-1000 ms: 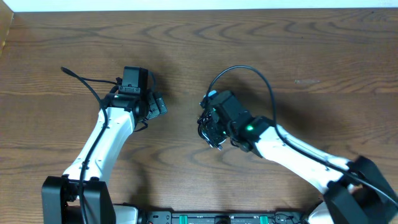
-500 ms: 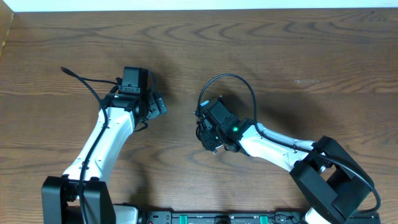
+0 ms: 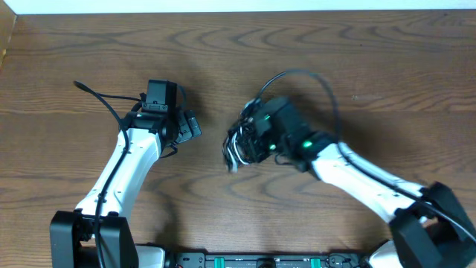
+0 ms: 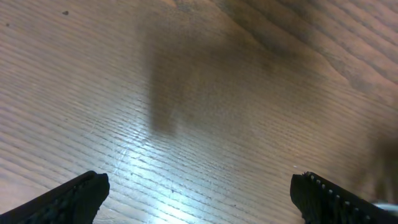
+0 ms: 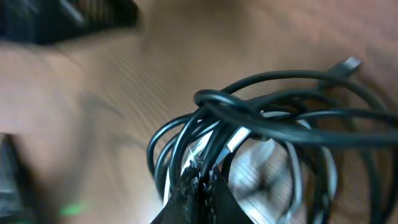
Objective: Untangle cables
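Note:
The cables [image 5: 261,124] are a tangled bundle of black loops with a white cord [image 5: 239,138] threaded through them. My right gripper [image 5: 200,177] is shut on the bundle and holds it off the table. From overhead the bundle [image 3: 239,145] hangs at the tip of the right gripper [image 3: 249,141] near the table's middle, blurred by motion. My left gripper [image 4: 199,196] is open and empty over bare wood; overhead it [image 3: 187,125] sits left of the bundle, apart from it.
The brown wooden table [image 3: 357,59] fills the view. A thick black arm wire [image 3: 100,100] arcs off the left arm, and another [image 3: 312,78] loops above the right wrist. A plug end [image 5: 351,63] sticks out at the bundle's upper right.
My right gripper has lifted and swung with the cable bundle, which now hangs farther left and blurred. The right arm has shifted up and right. The left arm has not moved.

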You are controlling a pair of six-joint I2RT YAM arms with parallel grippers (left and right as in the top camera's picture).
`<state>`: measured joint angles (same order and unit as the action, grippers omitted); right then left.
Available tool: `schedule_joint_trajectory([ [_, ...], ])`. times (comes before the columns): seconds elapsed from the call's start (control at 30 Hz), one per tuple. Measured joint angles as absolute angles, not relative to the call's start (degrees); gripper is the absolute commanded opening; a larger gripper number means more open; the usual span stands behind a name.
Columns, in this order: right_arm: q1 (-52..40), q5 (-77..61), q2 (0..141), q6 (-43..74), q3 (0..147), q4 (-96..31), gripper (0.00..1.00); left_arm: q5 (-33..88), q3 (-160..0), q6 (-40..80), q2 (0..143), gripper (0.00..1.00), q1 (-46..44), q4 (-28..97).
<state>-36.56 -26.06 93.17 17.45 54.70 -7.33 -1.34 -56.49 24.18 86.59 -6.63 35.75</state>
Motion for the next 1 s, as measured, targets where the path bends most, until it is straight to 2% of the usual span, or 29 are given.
schedule_joint_trajectory([
  [0.2, -29.6, -43.6, 92.8, 18.5, 54.7, -6.3, 0.01, -0.9, -56.5, 24.2, 86.6, 1.0, -6.6, 35.7],
  [0.43, -28.6, -54.8, 92.8, 18.7, 54.7, -6.0, 0.01, -0.3, -56.5, 24.2, 86.6, 1.0, -6.6, 35.7],
  [0.77, -32.1, -57.0, 92.8, 22.0, 54.7, -3.0, 0.01, -0.3, -56.5, 24.2, 86.6, 1.0, -6.6, 35.7],
  [1.0, -34.8, -52.2, 92.8, 22.6, 54.7, -4.7, 0.01, -0.3, -56.5, 24.2, 86.6, 1.0, -6.6, 35.7],
])
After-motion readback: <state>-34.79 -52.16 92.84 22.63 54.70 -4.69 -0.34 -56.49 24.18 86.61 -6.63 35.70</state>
